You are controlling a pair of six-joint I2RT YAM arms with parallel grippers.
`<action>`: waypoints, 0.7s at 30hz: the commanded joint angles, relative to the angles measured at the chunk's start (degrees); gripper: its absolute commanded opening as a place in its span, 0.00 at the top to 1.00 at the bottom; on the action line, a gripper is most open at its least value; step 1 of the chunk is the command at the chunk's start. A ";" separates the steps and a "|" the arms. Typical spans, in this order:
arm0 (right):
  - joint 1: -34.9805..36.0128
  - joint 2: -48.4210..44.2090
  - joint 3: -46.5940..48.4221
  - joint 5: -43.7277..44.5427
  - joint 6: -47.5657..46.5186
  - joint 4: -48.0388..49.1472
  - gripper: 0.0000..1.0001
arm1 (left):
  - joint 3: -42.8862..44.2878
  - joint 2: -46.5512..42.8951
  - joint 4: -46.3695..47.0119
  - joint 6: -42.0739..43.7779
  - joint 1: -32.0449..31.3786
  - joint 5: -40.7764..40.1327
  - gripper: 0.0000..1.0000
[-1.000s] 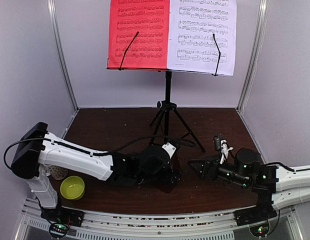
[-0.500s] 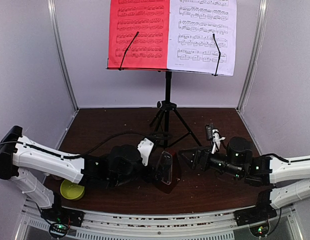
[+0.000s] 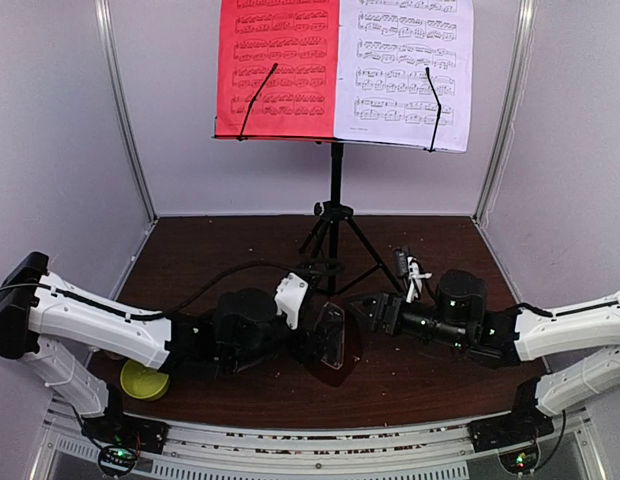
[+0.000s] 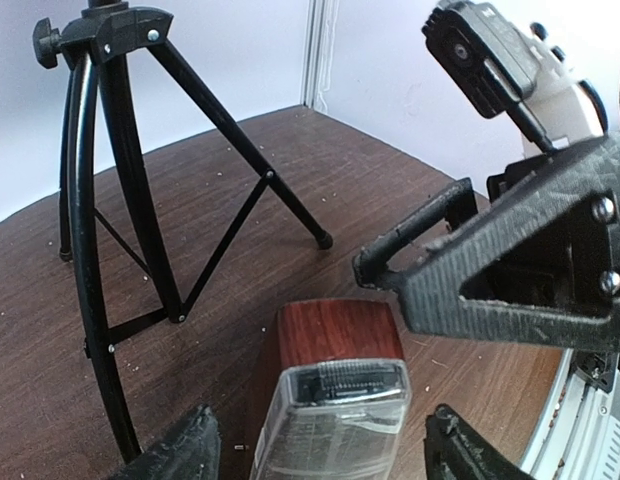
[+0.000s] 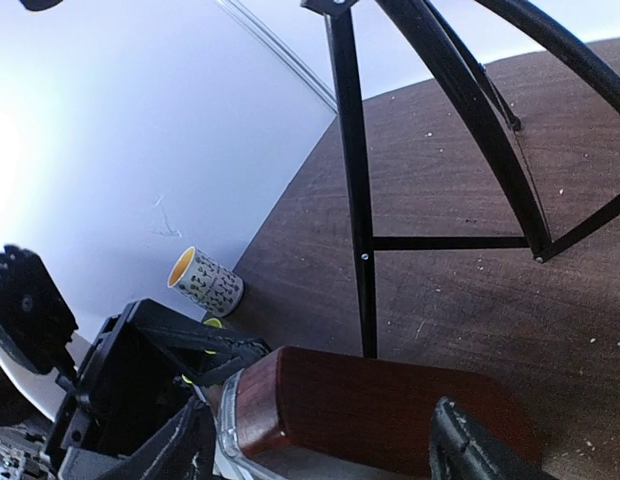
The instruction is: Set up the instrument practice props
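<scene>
— Where is the left gripper (image 4: 320, 412)?
— Low over the table (image 3: 220, 250). Its jaws are spread, one on each side of the metronome (image 4: 335, 340), with a small gap on both sides — it grasps nothing.
— And the metronome itself?
— It is at the front middle of the table, near the feet of the music stand (image 3: 335, 215) and between the two arms. Its clear cover (image 4: 330, 420) points toward the left gripper and its dark-red body toward the right one. Whether it stands or lies, I cannot tell.
— How will it handle, in your opinion?
— Small, stiff and probably light. The cover looks smooth, so it may be slippery, and maybe it cracks or slides off under pressure. I would take the dark-red body on its flat sides, not the cover.
— And the right gripper (image 5: 315, 425)?
— Its jaws are also wide, with the body in front of them — whether they touch it, I cannot tell.
</scene>
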 commanded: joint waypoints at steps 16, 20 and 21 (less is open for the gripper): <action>-0.93 6.71 -1.13 0.08 2.84 4.04 0.40 | 4.44 2.90 1.54 3.18 0.12 0.49 0.54; -1.08 6.93 -1.97 0.88 2.92 3.38 0.41 | 3.95 2.57 0.39 3.47 0.12 1.15 0.66; -1.08 7.05 -2.25 0.93 2.95 3.25 0.41 | 3.37 2.31 0.43 3.43 0.12 1.28 0.68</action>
